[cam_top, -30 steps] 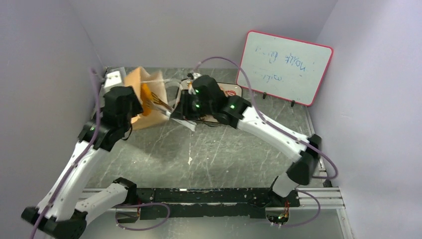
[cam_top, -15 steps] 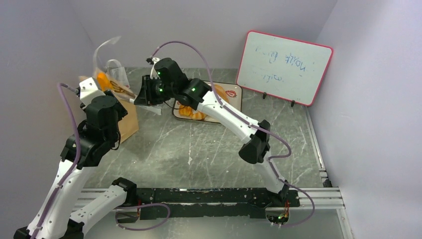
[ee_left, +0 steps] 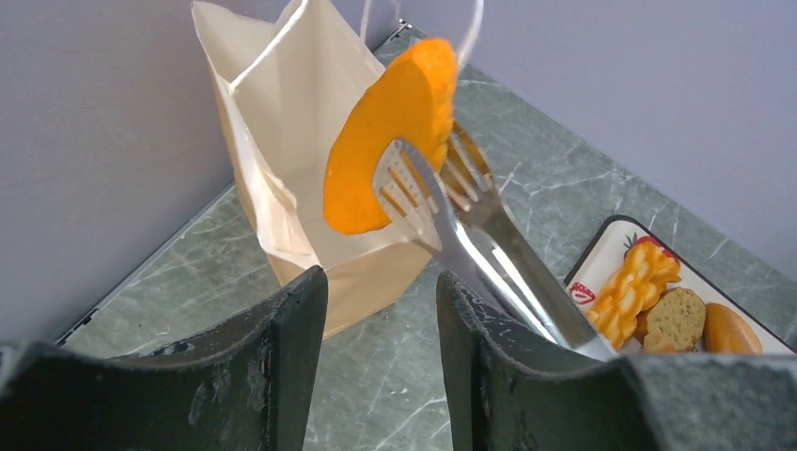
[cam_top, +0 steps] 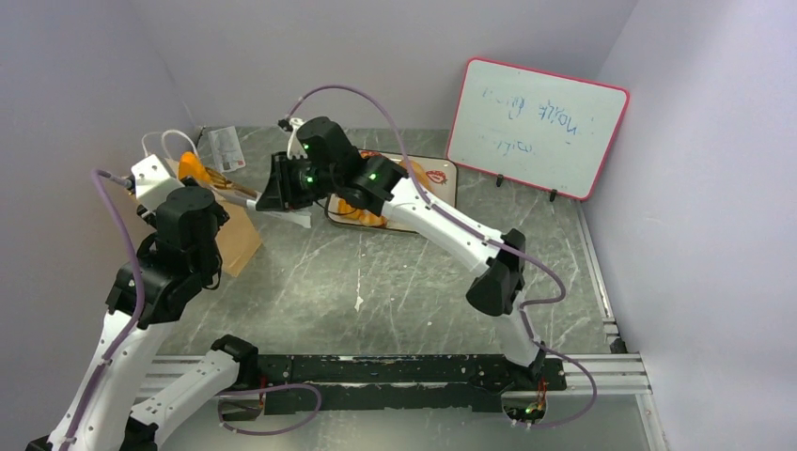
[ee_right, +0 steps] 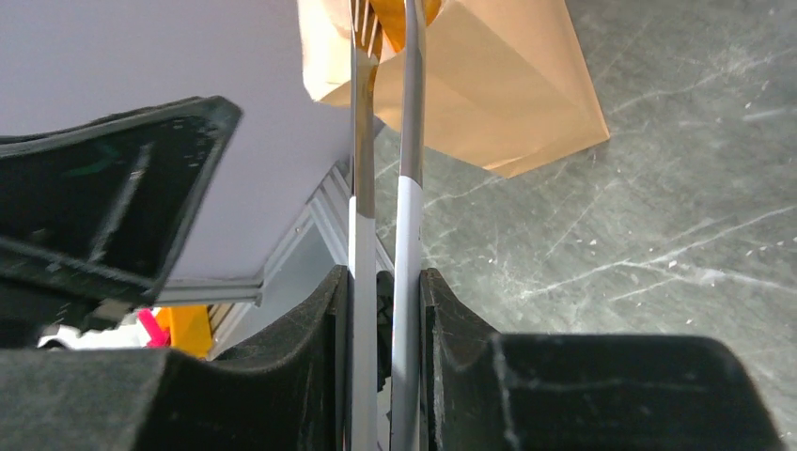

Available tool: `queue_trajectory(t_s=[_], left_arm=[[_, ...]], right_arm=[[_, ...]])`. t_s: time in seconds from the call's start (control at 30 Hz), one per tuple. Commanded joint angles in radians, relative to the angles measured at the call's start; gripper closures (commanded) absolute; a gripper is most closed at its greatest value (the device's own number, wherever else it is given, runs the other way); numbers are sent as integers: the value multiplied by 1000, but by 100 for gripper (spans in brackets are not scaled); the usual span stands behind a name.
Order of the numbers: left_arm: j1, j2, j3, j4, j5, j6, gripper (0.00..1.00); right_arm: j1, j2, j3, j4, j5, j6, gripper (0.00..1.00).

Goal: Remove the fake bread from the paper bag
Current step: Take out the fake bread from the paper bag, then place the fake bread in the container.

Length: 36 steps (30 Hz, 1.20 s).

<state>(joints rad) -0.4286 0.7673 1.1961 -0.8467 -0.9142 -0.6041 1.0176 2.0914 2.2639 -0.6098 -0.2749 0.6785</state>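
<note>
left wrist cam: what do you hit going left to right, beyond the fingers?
paper bag → orange bread slice → tongs pinching that slice → tray holding a braided twist, brown slice, loaf

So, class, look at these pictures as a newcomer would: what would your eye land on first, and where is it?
A bright orange piece of fake bread stands out first, pinched in silver tongs at the top of the tan paper bag in the far left corner. The right claw grips the tongs' handles, and a pink-framed whiteboard leans at the back right.
</note>
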Motion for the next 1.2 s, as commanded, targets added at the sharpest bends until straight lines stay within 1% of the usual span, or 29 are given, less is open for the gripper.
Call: queue_trajectory(t_s=[0.0,0.13,0.23,0.3,0.43,0.6,0.7,0.8,0.93,1.17], left_arm=[[-5,2,37,-4,-39,-19,59],[-6,11,48,-11,-45,-22,59],[-5,12,59,-15,-53,-22,59],[-6,11,60,-9,-53,-16,59],[-6,10,54,11,-49,-6,59],[-5,18,40,46,-36,15,59],[-6,23,30,65,-26,20,59],[-6,29,17,91,-10,30,59],[-6,40,4,107,9,36,60],[-6,47,-15,141,40,69,60]], right_arm=[[-3,-117,-9,137,13,-23,100],[-7,-116,44,144,27,-36,100],[-12,-159,24,141,77,-51,100],[-26,-224,-31,141,135,-58,100],[-71,-369,-194,173,204,-57,100],[-142,-526,-344,152,285,-61,100],[-176,-601,-385,108,354,-75,100],[-204,-662,-412,41,452,-101,100],[-238,-702,-457,-51,572,-130,100],[-289,-755,-656,-101,726,-130,100]])
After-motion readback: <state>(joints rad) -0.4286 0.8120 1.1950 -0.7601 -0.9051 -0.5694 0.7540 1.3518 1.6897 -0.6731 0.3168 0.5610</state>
